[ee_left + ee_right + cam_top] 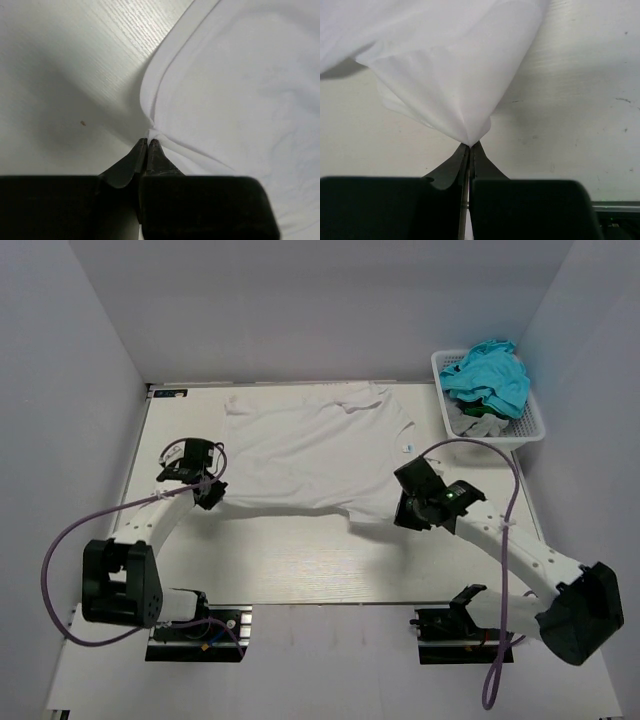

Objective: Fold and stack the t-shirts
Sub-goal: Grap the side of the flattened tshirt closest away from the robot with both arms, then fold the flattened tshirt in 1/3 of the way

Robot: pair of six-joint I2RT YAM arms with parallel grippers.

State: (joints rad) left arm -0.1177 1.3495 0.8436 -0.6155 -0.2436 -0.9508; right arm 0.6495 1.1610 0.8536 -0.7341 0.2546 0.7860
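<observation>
A plain white t-shirt [310, 455] lies spread across the far half of the table, with a small blue label [407, 448] near its right side. My left gripper [212, 492] is shut on the shirt's near left corner; the left wrist view shows the cloth [235, 90] pinched at the fingertips [148, 141]. My right gripper [402, 512] is shut on the near right corner and holds it lifted; the cloth [450, 75] hangs from the fingertips [470, 145]. A teal t-shirt [490, 375] and a grey one [478, 423] lie in the basket.
A white plastic mesh basket [537, 425] stands at the far right corner of the table. White walls close in the left, far and right sides. The pale wooden table [300, 560] shows bare wood between the shirt and the arm bases.
</observation>
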